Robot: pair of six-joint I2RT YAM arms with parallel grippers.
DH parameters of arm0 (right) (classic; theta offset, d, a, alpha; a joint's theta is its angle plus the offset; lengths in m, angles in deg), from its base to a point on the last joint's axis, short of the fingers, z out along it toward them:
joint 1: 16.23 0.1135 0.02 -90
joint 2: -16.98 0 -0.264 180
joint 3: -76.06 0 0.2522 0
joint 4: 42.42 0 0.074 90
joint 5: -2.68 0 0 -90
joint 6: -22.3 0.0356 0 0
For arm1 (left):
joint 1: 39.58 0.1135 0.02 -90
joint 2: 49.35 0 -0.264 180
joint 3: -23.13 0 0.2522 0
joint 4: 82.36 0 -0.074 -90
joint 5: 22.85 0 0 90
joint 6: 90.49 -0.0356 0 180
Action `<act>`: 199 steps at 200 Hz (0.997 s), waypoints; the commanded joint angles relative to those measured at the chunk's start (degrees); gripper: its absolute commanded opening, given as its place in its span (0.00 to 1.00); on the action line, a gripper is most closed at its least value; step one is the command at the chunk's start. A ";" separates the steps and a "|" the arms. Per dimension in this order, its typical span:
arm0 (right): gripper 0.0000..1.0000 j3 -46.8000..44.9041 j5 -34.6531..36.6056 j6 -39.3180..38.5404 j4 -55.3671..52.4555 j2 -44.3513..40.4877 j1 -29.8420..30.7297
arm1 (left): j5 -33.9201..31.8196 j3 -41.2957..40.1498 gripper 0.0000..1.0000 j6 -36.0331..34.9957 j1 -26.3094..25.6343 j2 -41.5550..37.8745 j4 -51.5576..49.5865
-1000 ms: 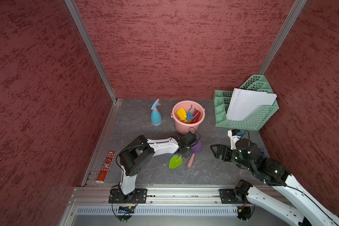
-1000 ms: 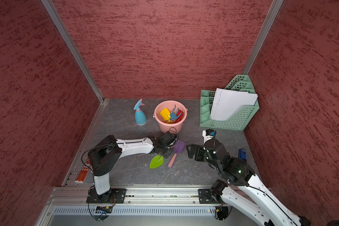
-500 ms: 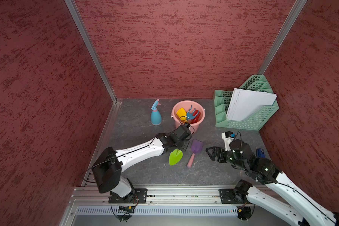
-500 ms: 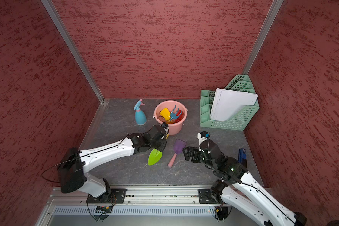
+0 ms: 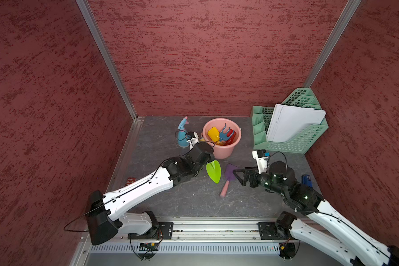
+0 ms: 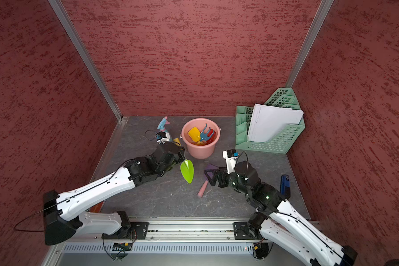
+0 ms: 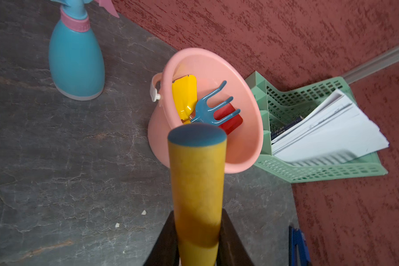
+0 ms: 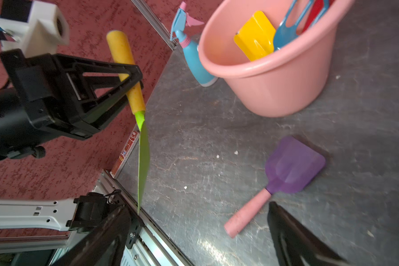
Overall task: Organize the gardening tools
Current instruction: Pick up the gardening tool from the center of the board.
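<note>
Since a second ago the left arm has stretched out and raised the green trowel (image 5: 213,170) from the counter (image 5: 194,202), and the right arm has come nearer to the purple spade (image 5: 229,171).

In both top views the left gripper (image 8: 134,86) is a little left of the frame centre, just in front of the pink bucket (image 5: 221,149). It is clamped on the yellow handle of the trowel. The right wrist view shows the handle pointing up and the green blade hanging down, above the counter. The left wrist view shows the handle (image 7: 197,184) standing between the two dark fingers (image 7: 168,241).

The right gripper (image 5: 237,177) is right of the centre, with its jaws wide apart and nothing between them. It is just beside the purple blade and covers part of it in a top view (image 6: 210,166). The spade lies flat on the counter, its pink handle (image 5: 225,191) pointing toward the lower edge of the frame.

The bucket stands in the upper middle of the counter. Inside it are the yellow scoop (image 5: 213,134), the blue fork (image 5: 225,133) and the red trowel (image 5: 232,137). The blue spray bottle (image 7: 76,62) stands upright just left of the bucket, partly hidden behind the left wrist in the top views.

The green file rack (image 5: 293,145) with white papers (image 5: 295,124) is at the upper right.
</note>
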State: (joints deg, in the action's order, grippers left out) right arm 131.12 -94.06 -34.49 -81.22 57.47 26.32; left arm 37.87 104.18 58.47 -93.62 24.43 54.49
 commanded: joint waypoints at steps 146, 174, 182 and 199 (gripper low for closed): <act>0.84 2.95 -3.32 -8.80 18.81 13.07 1.42 | -6.39 7.83 0.00 28.01 -3.37 4.34 -7.00; 0.78 3.70 -3.30 -8.93 18.71 14.38 1.75 | -6.64 7.85 0.00 27.94 -3.87 4.65 -6.37; 0.75 3.68 -3.19 -8.95 18.77 14.59 1.75 | -6.75 7.78 0.00 27.95 -3.99 4.71 -6.21; 0.64 3.69 -3.14 -8.87 19.05 14.87 1.75 | -7.20 7.61 0.00 27.95 -4.27 4.71 -5.86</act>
State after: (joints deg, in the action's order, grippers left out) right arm 132.65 -97.75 -42.64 -64.13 72.05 27.67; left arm 32.30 110.37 86.27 -97.36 28.96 47.85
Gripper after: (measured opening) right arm 0.701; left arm 0.250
